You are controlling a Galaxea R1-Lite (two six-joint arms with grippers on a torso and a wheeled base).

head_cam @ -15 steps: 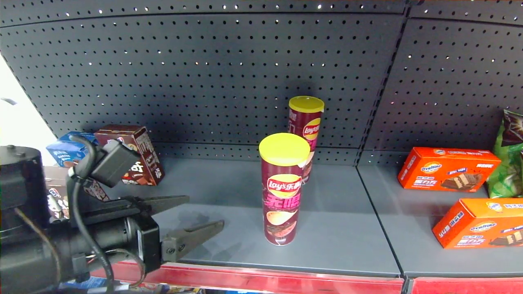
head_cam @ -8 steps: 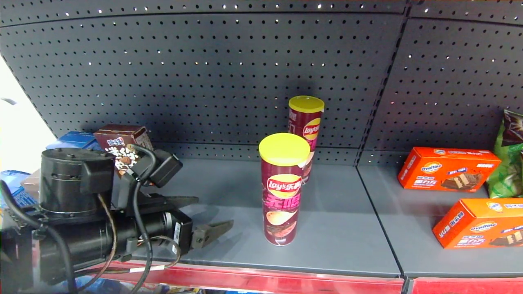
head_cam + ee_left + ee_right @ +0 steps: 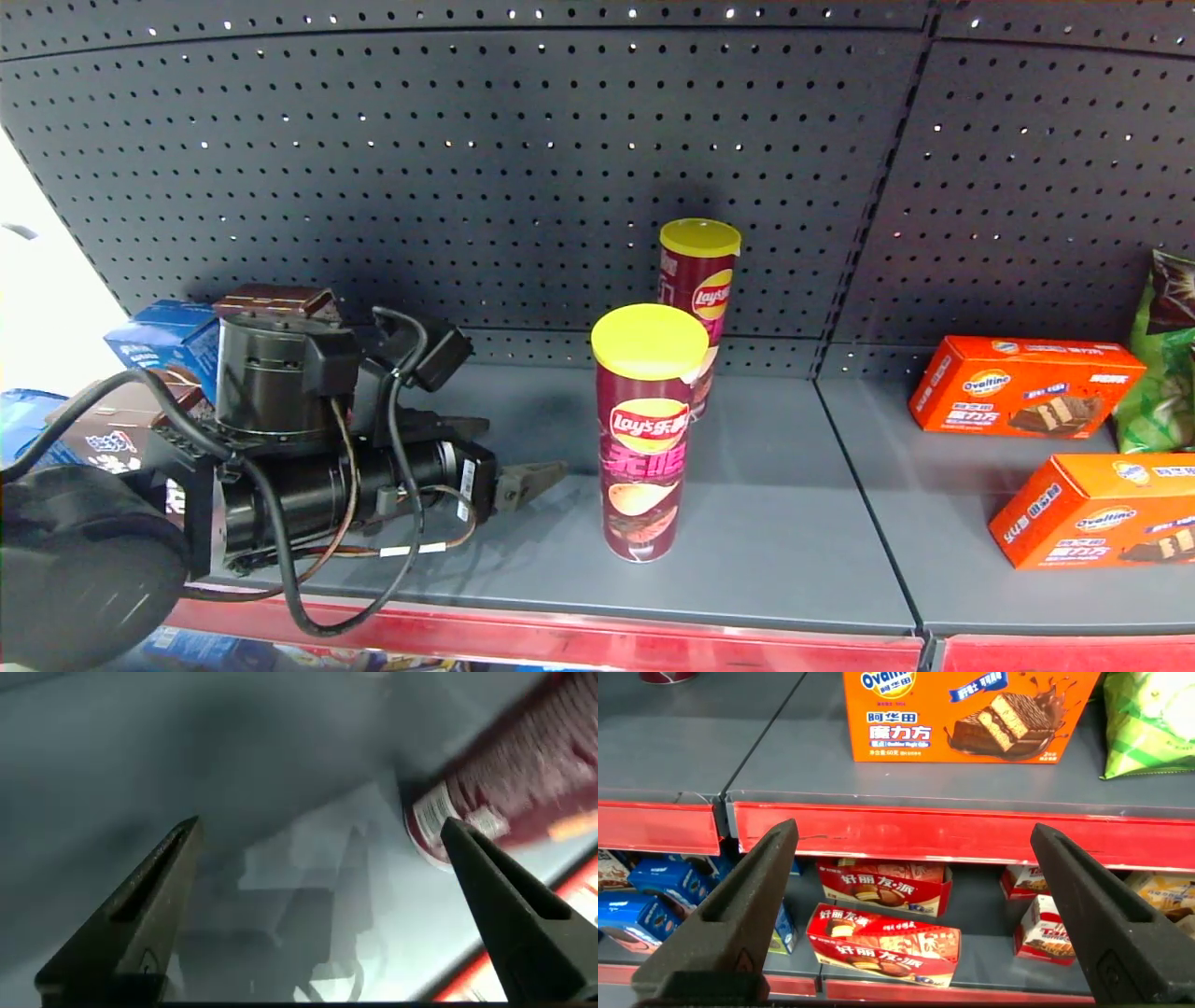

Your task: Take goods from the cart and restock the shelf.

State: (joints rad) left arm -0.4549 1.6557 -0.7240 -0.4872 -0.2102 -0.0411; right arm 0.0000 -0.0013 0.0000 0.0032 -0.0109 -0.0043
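The right gripper (image 3: 915,829) is in front of the shelf, on the near side of its red front edge (image 3: 906,826), and its two dark fingers stand wide apart with nothing between them. Below this edge, on a lower level, lie red snack boxes (image 3: 882,943) and, more to the left, some blue packs (image 3: 654,896). On the shelf (image 3: 784,523) itself, at the near left, the left gripper (image 3: 525,446) lies low over the grey board and points to the right. Its jaws are spread apart and hold nothing. Just to the right of its tips, with a small gap, the near chip can (image 3: 644,434) stands upright near the front of the board, dark red with a yellow lid. At the near right, in the next bay, an orange box (image 3: 1092,509) lies flat and a little turned. Farther back, the second chip can (image 3: 698,299) stands upright just behind the first one and slightly to the right, close to the back wall. A second orange box (image 3: 1022,385) lies flat behind the near one, and a green bag (image 3: 1162,373) leans at the far right edge. At the far left, behind the left arm, I can see a brown box (image 3: 271,301) and a blue box (image 3: 163,341) beside it, both partly hidden. The dark perforated back panel (image 3: 467,168) closes the shelf at the far side.
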